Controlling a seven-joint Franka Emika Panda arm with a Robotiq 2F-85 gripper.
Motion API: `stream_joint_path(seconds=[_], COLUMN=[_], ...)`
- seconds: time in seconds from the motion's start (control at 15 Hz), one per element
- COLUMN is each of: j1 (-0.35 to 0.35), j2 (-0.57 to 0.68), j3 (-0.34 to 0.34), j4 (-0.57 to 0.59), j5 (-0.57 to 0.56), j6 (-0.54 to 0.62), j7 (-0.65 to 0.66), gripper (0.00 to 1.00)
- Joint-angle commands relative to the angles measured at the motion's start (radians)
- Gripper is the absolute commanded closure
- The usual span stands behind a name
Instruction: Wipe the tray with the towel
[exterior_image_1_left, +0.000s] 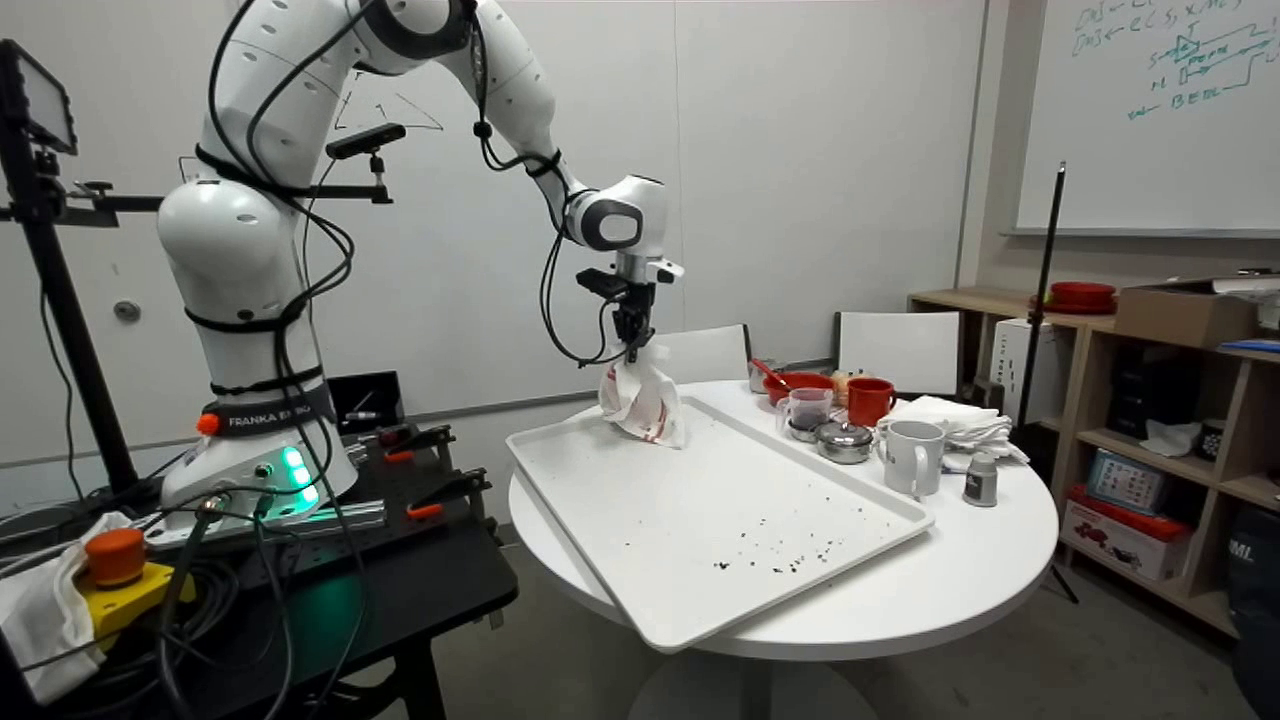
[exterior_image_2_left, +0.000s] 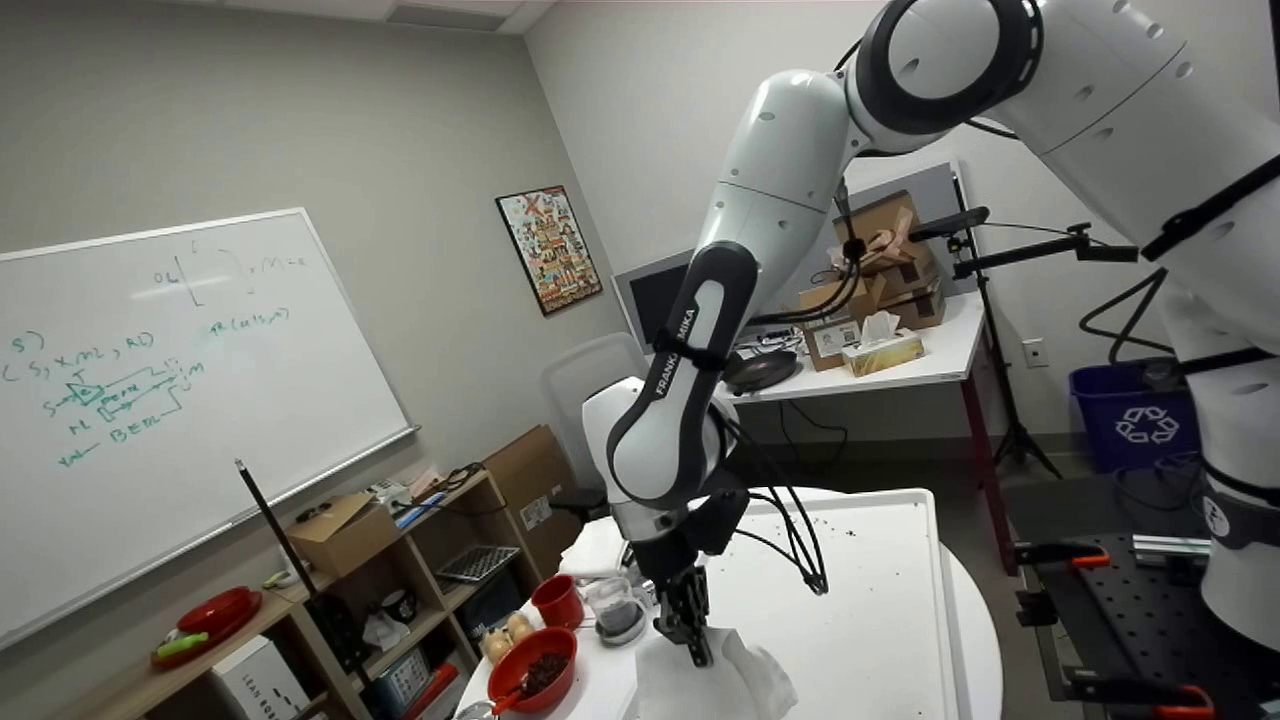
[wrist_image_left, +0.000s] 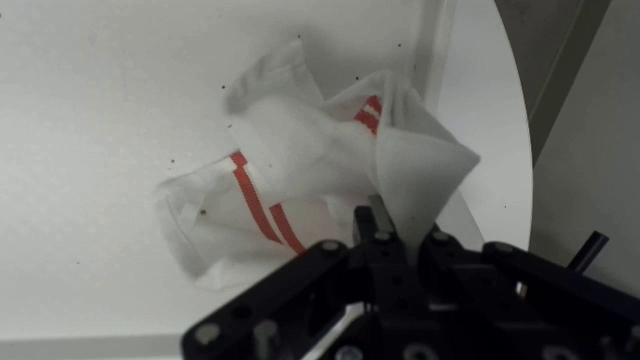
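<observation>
A large white tray with a raised rim lies on a round white table. It also shows in an exterior view and in the wrist view. Dark crumbs are scattered mostly near one end of it, and a few specks lie around the towel. The white towel with red stripes hangs bunched from my gripper, its lower part spread on the tray; it also shows in the wrist view. My gripper is shut on the towel near a tray corner; the wrist view shows cloth pinched between the fingers.
Along one long side of the tray stand a red bowl, a red mug, a clear cup, a metal pot, a grey mug, a small shaker and folded white cloths. Chairs stand behind the table.
</observation>
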Motion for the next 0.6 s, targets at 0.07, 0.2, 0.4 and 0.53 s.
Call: stream_joint_path(seconds=[0.07,0.2,0.4,0.53], j1=[-0.05,-0.064,-0.08,-0.092], j2=[-0.059,-0.059,-0.074,-0.078], j3=[-0.014,-0.025,-0.039,-0.05], j4=[-0.084,-0.118,-0.191,-0.228], j5=[0.08,0.087,0.084,0.083], j6=[-0.01,0.003,0.021,0.028], j7=[-0.056,-0.067,-0.093,-0.1], gripper=[0.93,0.92,0.93,0.92])
